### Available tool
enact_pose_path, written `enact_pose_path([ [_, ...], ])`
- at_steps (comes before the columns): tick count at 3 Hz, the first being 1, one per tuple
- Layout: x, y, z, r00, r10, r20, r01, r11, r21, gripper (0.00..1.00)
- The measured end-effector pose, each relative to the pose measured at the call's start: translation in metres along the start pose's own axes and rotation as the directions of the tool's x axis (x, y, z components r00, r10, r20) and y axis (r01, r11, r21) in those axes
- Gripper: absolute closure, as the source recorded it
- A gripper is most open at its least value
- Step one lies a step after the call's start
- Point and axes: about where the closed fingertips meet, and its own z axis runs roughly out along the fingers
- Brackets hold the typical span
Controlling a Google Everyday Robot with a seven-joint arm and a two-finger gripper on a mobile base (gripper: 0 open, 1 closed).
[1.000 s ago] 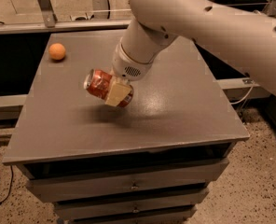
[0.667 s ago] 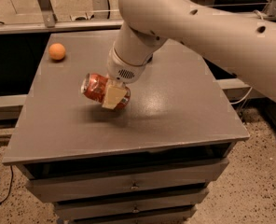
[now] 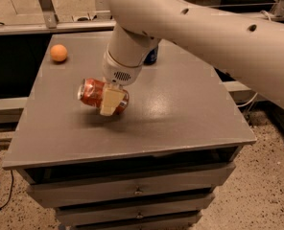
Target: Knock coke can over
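The coke can (image 3: pixel 91 94) is reddish-orange with a silver top facing left. It is almost on its side, tilted, just above the left middle of the grey table (image 3: pixel 180 114). My gripper (image 3: pixel 111 101) comes down from the big white arm and sits right against the can's right half. One cream-coloured finger (image 3: pixel 110 101) lies across the can's front. The other finger is hidden behind the can.
A small orange ball-like fruit (image 3: pixel 58 52) rests at the table's back left. A dark blue can (image 3: pixel 151 55) stands at the back, mostly hidden behind my arm. Drawers sit under the tabletop. The floor lies to the right.
My gripper and the can have shifted left together across the table. The can stays tilted on its side in the same pose against the finger.
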Motion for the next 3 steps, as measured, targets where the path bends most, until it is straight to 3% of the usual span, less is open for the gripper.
enact_pose_path([
  [1,-0.003,0.001,-0.002,1.000,-0.007,0.005,0.007,1.0000,-0.002,0.00],
  [2,-0.008,0.003,-0.012,0.998,-0.003,0.061,0.003,1.0000,0.002,0.00],
  [3,-0.002,0.002,-0.029,0.986,0.020,0.167,-0.022,0.9997,0.014,0.00],
])
